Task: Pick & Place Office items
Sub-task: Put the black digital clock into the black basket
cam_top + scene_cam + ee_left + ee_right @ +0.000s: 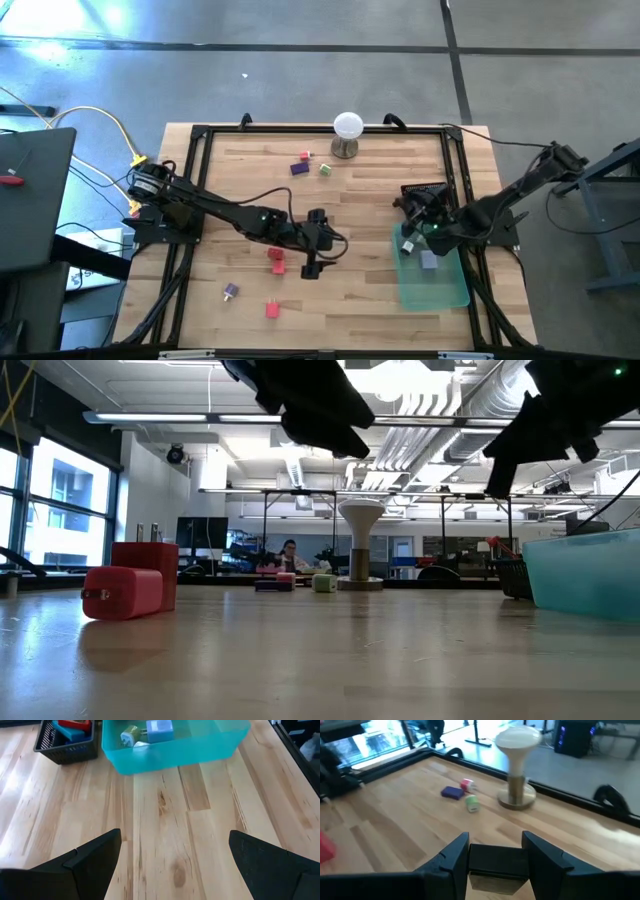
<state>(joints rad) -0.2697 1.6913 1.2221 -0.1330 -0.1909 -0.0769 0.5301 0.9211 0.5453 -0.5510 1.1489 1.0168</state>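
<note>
- Two red items (276, 260) and a purple one (231, 291) were seen unsorted on the left of the surface (370, 200).
- The left gripper (311, 268), jaws wide and empty, was held over mid-surface, just beside a red item.
- Three more pieces (303, 163) were left near the white ball.
- A black block (499, 861) was gripped by the right gripper (412, 212) near the tray (445, 290), where three items (160, 729) had been placed.

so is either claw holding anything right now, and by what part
The right claw grips a small black blocky piece by its two opposite sides, fingers pressed flat against them. The left claw is open over bare wood, holding nothing.
</note>
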